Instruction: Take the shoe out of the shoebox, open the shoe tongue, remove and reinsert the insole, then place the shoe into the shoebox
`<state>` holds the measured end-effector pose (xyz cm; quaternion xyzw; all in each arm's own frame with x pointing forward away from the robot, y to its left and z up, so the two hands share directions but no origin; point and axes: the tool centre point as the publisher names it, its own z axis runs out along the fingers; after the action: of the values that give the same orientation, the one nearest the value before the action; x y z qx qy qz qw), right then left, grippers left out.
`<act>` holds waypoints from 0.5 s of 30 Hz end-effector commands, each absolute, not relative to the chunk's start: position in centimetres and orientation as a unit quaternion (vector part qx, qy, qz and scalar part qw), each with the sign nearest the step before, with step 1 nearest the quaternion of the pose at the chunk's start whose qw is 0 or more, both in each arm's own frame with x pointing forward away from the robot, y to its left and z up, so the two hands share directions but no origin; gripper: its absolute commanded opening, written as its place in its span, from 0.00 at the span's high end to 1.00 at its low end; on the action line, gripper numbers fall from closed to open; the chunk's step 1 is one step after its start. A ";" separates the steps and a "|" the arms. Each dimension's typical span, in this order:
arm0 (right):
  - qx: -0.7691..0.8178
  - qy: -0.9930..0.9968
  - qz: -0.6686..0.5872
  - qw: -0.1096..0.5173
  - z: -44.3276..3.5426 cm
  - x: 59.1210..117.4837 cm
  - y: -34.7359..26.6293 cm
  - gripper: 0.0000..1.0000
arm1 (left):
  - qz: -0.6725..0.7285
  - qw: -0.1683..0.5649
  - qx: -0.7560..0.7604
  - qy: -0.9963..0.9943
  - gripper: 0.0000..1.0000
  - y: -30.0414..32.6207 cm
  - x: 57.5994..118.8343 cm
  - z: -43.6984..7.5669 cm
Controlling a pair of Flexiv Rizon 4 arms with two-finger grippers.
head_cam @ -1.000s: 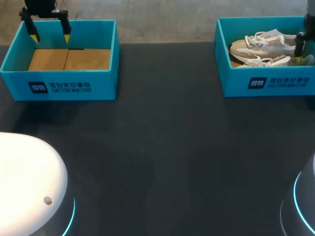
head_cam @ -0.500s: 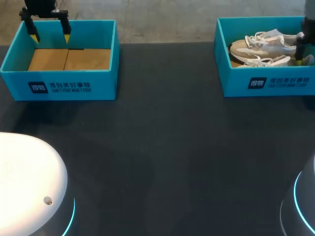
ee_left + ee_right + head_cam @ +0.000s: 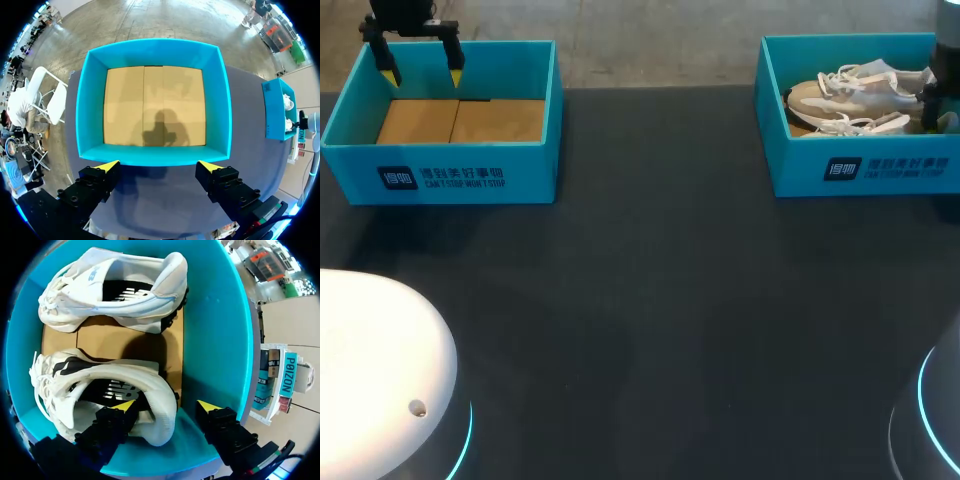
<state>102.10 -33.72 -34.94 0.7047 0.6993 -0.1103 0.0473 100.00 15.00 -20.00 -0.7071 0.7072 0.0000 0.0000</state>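
Shoe (image 3: 100,385) is lying beside its twin (image 3: 115,290) in the teal shoebox (image 3: 800,170) at the upper right of the overhead frame. The right gripper (image 3: 165,406) is hanging over it, fingers spread astride the heel collar, apparently lining up a pinch. At upper left, the left gripper (image 3: 422,75) is hovering, also spread, above a second box (image 3: 440,175), likely keeping out of the way.

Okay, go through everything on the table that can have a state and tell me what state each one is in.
Left shoebox: open, empty.
Right shoebox: open, holding both shoes.
Shoe under right tool: in the box, laced, insole in.
Other shoe: in the box, laced, insole in.
Left tool: open, above the left shoebox's wall.
Right tool: open, one finger inside the shoe's opening.
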 end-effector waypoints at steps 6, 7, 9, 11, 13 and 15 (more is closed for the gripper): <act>0.703 0.700 -0.120 0.040 -35.8 102.9 -34.1 0.60 | 0.000 0.000 -0.707 0.707 0.00 15.0 100.0 -20.0; 0.703 0.700 -0.121 0.039 -35.9 102.9 -34.1 0.69 | 0.000 0.000 -0.707 0.707 0.00 15.0 100.0 -20.0; 0.704 0.698 -0.123 0.037 -36.1 102.9 -34.2 0.93 | 0.000 0.000 -0.707 0.707 0.00 15.0 100.0 -20.0; 0.704 0.698 -0.124 0.037 -36.2 102.9 -34.2 1.00 | 0.000 0.000 -0.707 0.707 0.00 15.0 100.0 -20.0; 0.703 0.699 -0.124 0.036 -36.3 102.9 -34.2 1.00 | 0.000 0.000 -0.707 0.707 0.00 15.0 100.0 -20.0; 0.704 0.698 -0.124 0.037 -36.3 102.8 -34.2 1.00 | 0.000 0.000 -0.707 0.707 0.00 15.0 100.0 -20.0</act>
<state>102.46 -34.36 -36.01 0.7040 0.6981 -0.1242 0.0388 100.00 15.00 -20.00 -0.7071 0.7072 0.0000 0.0000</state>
